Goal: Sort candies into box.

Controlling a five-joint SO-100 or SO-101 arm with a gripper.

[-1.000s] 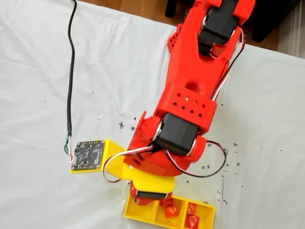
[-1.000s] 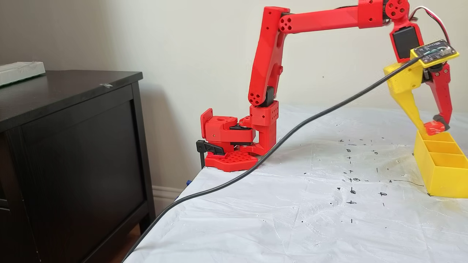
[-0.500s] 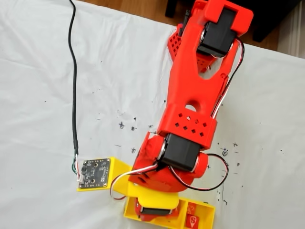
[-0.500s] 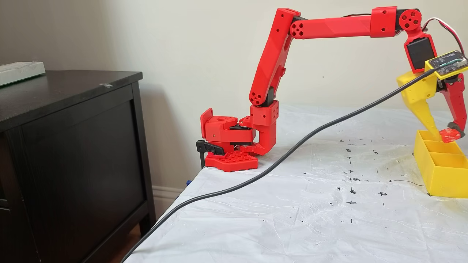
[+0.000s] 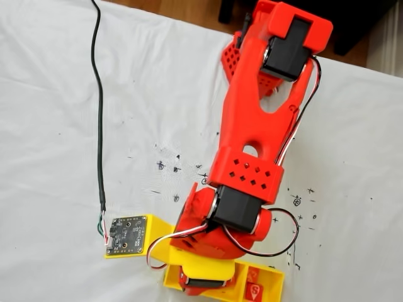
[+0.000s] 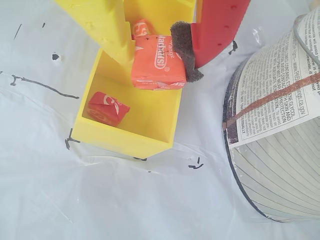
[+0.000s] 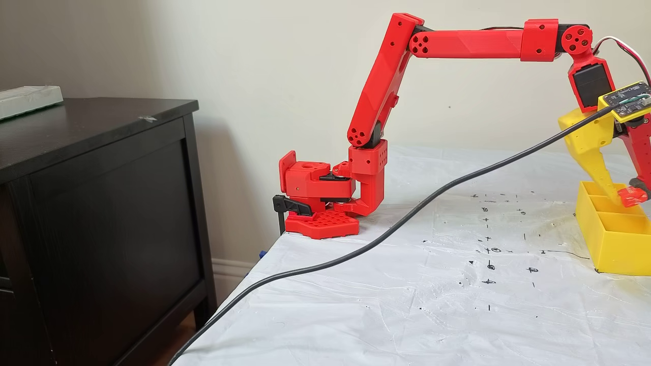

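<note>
While the gripper (image 6: 159,60) hangs over the box (image 6: 125,142), an orange candy (image 6: 158,62) is squeezed between its yellow finger (image 6: 102,25) and the dark pad (image 6: 184,47) on its red finger, so the gripper is closed tight on that candy. In the wrist view, the held candy is seen just above the end compartment of the yellow box. Below the gripper and to its left in that view, a second candy (image 6: 107,107) is seen lying on the floor of the same compartment. Behind the held candy, a bit of another candy (image 6: 142,27) is seen in the next compartment. To the right of the gripper in the wrist view, a big round can (image 6: 280,135) with a printed label is seen on the white tabletop (image 6: 75,200). In a fixed view from the side, the gripper (image 7: 626,195) is seen at the top edge of the box (image 7: 615,249), with the candy (image 7: 632,195) at its tips. In a fixed view from above, two candies (image 5: 253,284) are seen in the compartment to the right of the gripper. A black cable (image 7: 356,251) is seen running across the tabletop.
</note>
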